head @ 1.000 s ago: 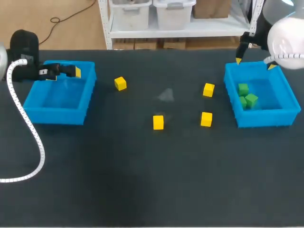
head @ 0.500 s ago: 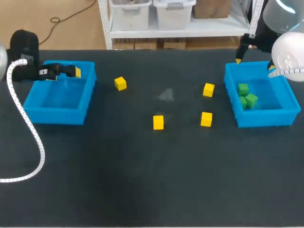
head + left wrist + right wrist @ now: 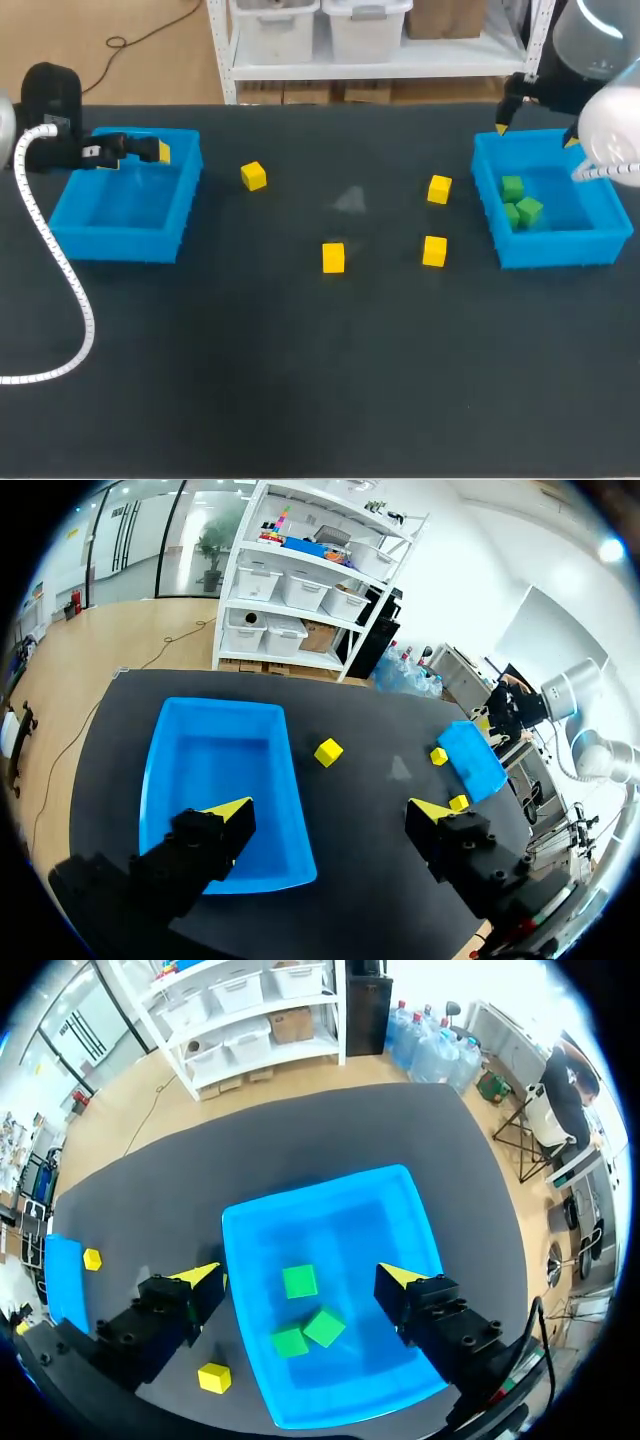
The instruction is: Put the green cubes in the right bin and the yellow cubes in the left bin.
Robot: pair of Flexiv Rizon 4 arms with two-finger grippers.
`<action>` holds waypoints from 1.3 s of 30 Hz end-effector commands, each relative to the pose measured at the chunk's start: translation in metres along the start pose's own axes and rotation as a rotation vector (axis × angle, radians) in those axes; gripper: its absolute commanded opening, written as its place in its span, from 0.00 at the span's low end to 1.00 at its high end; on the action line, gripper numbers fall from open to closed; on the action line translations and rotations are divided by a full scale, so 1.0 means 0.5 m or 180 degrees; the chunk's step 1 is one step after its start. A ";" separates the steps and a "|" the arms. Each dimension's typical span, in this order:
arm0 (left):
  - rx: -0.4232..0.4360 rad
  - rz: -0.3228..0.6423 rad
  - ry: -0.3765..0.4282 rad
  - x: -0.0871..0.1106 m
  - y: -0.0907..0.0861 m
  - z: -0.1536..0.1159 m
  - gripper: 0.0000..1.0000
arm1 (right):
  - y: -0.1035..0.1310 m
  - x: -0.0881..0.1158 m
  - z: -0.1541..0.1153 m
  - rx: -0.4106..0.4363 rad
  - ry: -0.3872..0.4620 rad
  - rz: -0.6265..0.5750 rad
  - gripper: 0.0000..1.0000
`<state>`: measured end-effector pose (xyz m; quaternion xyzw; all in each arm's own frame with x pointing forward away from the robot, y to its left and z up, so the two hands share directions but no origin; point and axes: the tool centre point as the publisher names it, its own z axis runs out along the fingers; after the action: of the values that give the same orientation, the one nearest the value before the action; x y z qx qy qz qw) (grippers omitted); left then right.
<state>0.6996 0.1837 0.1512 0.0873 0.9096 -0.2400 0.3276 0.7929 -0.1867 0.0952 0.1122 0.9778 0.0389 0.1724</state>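
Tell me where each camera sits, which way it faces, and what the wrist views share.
Head view: fixed above and behind the robot, looking down on the table; left gripper at its left, right gripper at its right.
Left wrist view: on the left wrist, looking down past its open gripper onto the left bin.
Right wrist view: on the right wrist, looking down past its open gripper at three green cubes in the right bin.
Shared: both wrist views show both bins and loose yellow cubes.

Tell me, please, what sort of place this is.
Probably a robotics lab's sorting bench: a left arm and right arm at a dark table, a left bin and right bin, yellow cubes and green cubes.
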 end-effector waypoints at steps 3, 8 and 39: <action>0.0020 0.0004 -0.0017 0.002 0.003 0.000 1.00 | -0.004 0.009 -0.003 0.0002 -0.0101 0.0006 1.00; -0.0014 0.0256 0.0201 -0.014 -0.036 0.013 1.00 | -0.004 0.009 -0.003 0.0002 -0.0101 0.0006 1.00; 0.0435 0.2143 0.1816 0.108 -0.257 0.328 1.00 | -0.004 0.009 -0.003 0.0002 -0.0101 0.0006 1.00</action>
<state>0.6956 0.0120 0.0780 0.4462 0.8593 -0.1784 0.1751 0.7916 -0.1871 0.0947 0.1129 0.9758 0.0375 0.1837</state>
